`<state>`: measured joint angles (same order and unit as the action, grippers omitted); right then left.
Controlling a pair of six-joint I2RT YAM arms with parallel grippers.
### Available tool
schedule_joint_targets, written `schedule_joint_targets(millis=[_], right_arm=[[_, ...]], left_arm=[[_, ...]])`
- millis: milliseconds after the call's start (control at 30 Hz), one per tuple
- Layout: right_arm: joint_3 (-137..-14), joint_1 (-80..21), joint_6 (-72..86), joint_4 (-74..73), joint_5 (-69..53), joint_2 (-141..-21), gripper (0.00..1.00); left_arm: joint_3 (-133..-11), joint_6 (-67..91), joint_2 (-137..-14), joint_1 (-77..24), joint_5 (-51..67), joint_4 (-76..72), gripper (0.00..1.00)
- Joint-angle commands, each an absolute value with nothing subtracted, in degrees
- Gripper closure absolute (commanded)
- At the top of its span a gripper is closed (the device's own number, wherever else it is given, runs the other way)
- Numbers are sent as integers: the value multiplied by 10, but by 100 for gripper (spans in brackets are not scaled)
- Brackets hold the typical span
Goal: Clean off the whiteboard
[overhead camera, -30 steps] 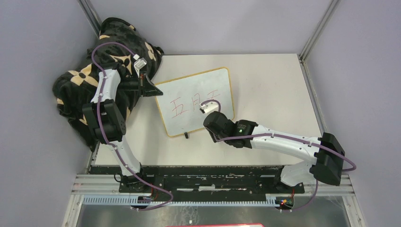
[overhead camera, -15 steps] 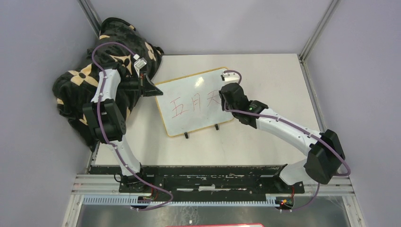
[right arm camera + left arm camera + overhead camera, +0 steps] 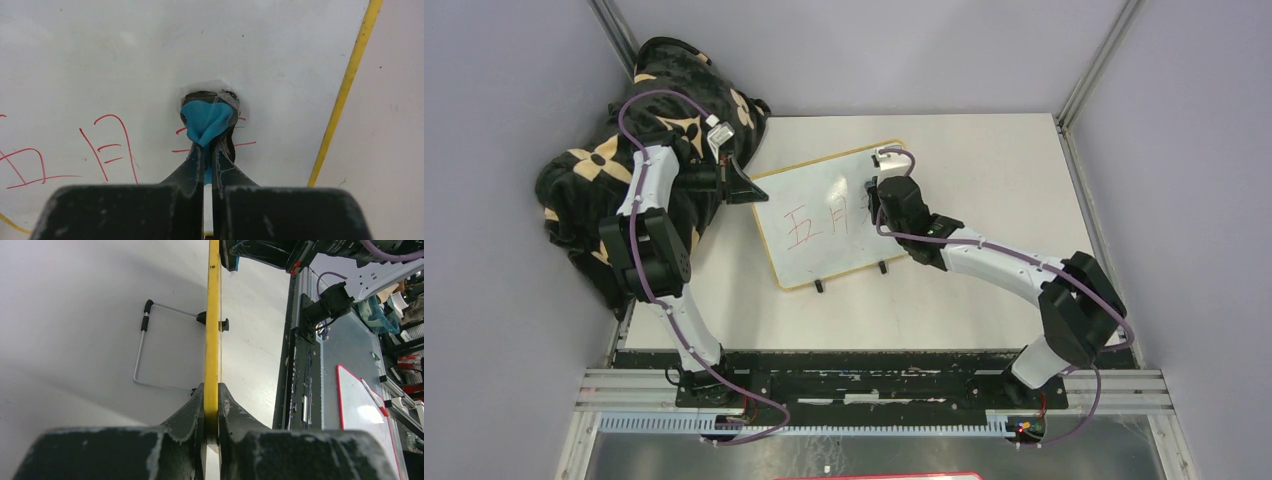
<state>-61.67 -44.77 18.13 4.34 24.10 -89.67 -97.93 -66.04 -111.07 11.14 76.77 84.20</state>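
The whiteboard (image 3: pixel 822 178), white with a thin yellow frame, stands tilted on the table with red characters (image 3: pixel 817 221) on it. My left gripper (image 3: pixel 746 190) is shut on its left edge; the left wrist view shows the yellow frame (image 3: pixel 213 325) clamped between the fingers of that gripper (image 3: pixel 211 390). My right gripper (image 3: pixel 873 192) is over the board's right part, shut on a blue eraser pad (image 3: pixel 204 120). In the right wrist view, that gripper (image 3: pixel 206 149) presses the pad on the board (image 3: pixel 280 55), over the rightmost red strokes (image 3: pixel 244 144). Two characters (image 3: pixel 107 150) lie to its left.
A black-and-tan flower-patterned blanket (image 3: pixel 614 150) is heaped at the far left behind my left arm. The board's wire stand (image 3: pixel 142 352) rests on the table behind it. Grey walls and metal posts (image 3: pixel 1089 70) close in the table. A black rail (image 3: pixel 844 365) runs along the near edge.
My right gripper swept with the pad from the board's lower middle up toward its far right corner, then slightly left onto the rightmost character. The left gripper and the board have not moved.
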Motion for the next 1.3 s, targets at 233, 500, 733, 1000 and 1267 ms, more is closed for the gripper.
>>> schedule_joint_targets(millis=[233, 500, 733, 1000, 1267], right_arm=[[-723, -537, 147, 70, 251, -983, 99], [-797, -591, 144, 58, 243, -1044, 99], [-812, -589, 106, 28, 326, -1041, 99], [-729, -524, 107, 47, 358, -983, 99], [-656, -437, 127, 69, 347, -946, 99]], left_arm=[[-992, -698, -1114, 109, 762, 837, 97], [-991, -697, -1115, 110, 762, 837, 97], [-989, -697, -1117, 110, 759, 837, 97], [-988, -699, -1116, 110, 758, 837, 97], [-988, -700, -1117, 110, 753, 837, 97]])
